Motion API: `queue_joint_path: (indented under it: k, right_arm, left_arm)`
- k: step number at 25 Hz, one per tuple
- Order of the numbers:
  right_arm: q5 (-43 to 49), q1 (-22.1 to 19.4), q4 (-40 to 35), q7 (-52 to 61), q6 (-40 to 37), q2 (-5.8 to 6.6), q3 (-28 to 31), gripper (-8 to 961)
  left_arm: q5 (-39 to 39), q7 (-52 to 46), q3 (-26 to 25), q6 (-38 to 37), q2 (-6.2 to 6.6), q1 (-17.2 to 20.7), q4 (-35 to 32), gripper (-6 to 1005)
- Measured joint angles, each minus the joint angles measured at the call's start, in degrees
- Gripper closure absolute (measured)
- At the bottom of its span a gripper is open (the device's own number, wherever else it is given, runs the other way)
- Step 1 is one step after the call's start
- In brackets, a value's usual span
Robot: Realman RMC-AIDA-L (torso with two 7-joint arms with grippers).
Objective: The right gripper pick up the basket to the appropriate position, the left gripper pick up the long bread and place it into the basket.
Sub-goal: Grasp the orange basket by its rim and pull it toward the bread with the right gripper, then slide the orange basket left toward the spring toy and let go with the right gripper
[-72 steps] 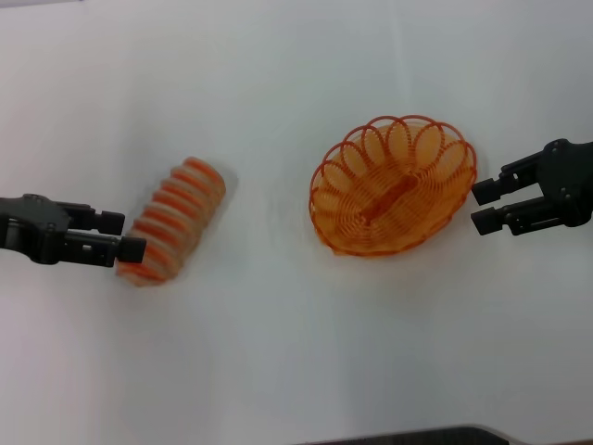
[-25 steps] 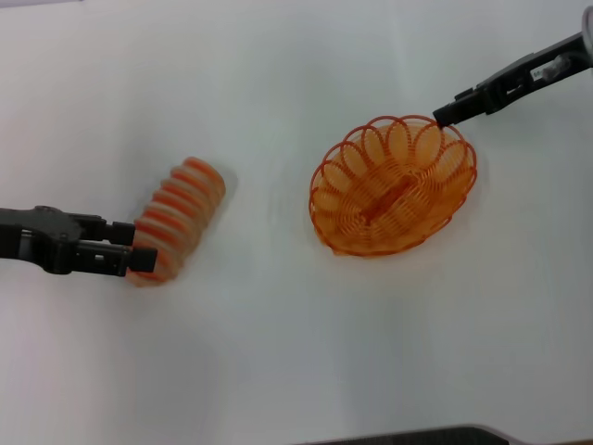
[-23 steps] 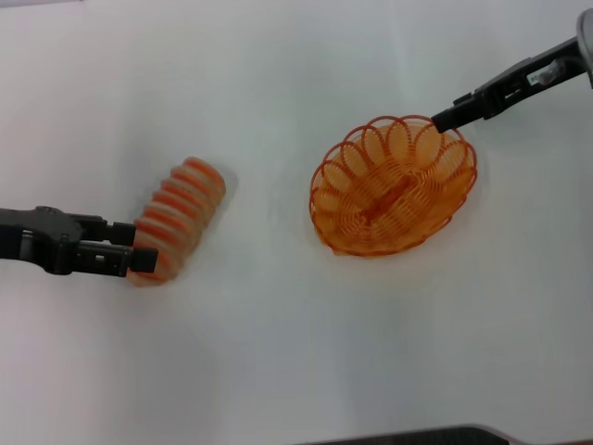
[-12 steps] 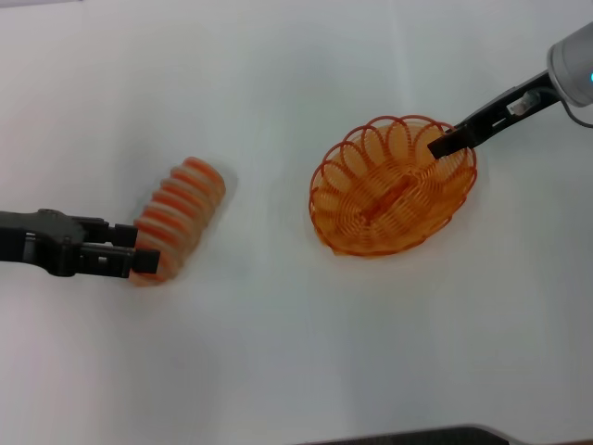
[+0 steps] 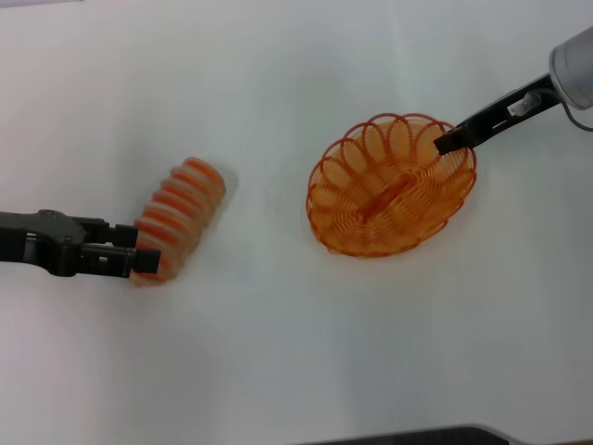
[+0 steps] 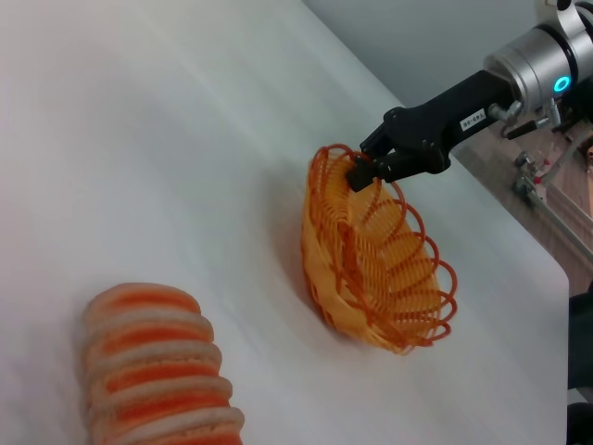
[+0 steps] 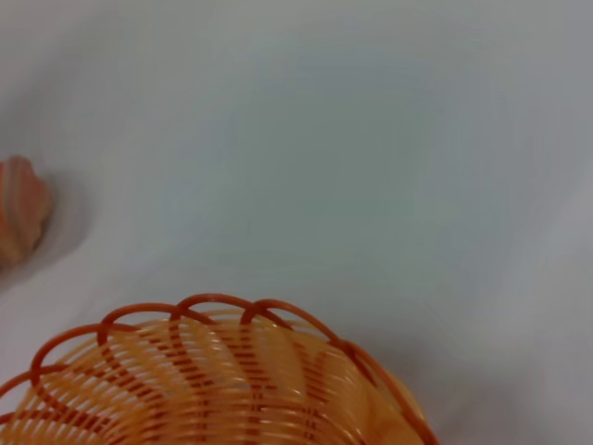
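Note:
The orange wire basket (image 5: 384,199) sits right of centre on the white table. My right gripper (image 5: 448,141) reaches in from the far right and its fingers pinch the basket's far right rim. In the left wrist view the right gripper (image 6: 363,171) clamps the rim and the basket (image 6: 375,269) looks tipped. The long bread (image 5: 178,216), tan with orange stripes, lies at the left. My left gripper (image 5: 144,247) is open at the bread's near end, held above the bread. The bread also shows in the left wrist view (image 6: 153,371). The right wrist view shows the basket rim (image 7: 213,371).
The white table (image 5: 278,352) stretches all around both objects. A dark edge (image 5: 417,436) runs along the bottom of the head view. Grey equipment (image 6: 547,176) stands beyond the table's far side in the left wrist view.
My right gripper swung from beside the basket to above its far rim, then dropped onto the rim; the basket nudged slightly left. My left gripper crept a little toward the bread's near end.

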State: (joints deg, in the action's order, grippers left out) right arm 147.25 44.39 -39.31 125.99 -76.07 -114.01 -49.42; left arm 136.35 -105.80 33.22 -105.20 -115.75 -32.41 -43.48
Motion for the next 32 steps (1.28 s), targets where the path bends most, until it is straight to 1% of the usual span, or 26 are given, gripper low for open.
queue_joint_path:
  k: [3, 5, 9, 12, 17, 21, 27, 32]
  right_arm:
    - [-0.88, -0.67, -0.26, -0.17, -1.0, 0.23, 2.84, 839]
    - [-3.02, -1.63, -0.73, -0.58, -3.12, 0.44, 5.35, 841]
    - [-9.86, -4.85, -1.2, -0.03, -7.16, 1.37, 9.75, 845]
    - [-12.19, -6.77, -0.94, 1.67, -8.15, 1.66, 11.2, 850]
    - [-12.68, -8.64, 1.95, 3.43, -4.47, 0.48, 14.8, 859]
    - [-12.99, -9.47, 3.98, 3.47, -1.62, -0.18, 16.12, 859]
    - [-13.16, -9.59, 5.95, 3.12, 0.88, -0.49, 17.48, 858]
    - [-13.57, -9.68, 6.0, 2.14, 0.94, -0.86, 18.34, 803]
  left_arm:
    - [0.05, -0.02, 0.0, 0.0, 0.0, 0.0, 0.0, 208]
    - [0.11, -0.06, 0.0, -0.01, 0.0, -0.01, 0.0, 208]
    - [0.15, -0.12, -0.01, 0.0, 0.16, -0.28, -0.03, 207]
    - [0.15, -0.14, 0.0, 0.1, 0.29, -0.65, -0.03, 207]
    - [0.14, -0.3, 0.03, 0.52, 0.42, -1.46, -0.03, 207]
    - [0.14, -0.4, 0.05, 0.54, 0.51, -1.97, -0.03, 207]
    - [0.15, -0.44, 0.19, 0.79, 0.53, -2.04, -0.03, 207]
    - [0.15, -0.48, 0.12, 0.79, 0.53, -1.96, -0.03, 207]
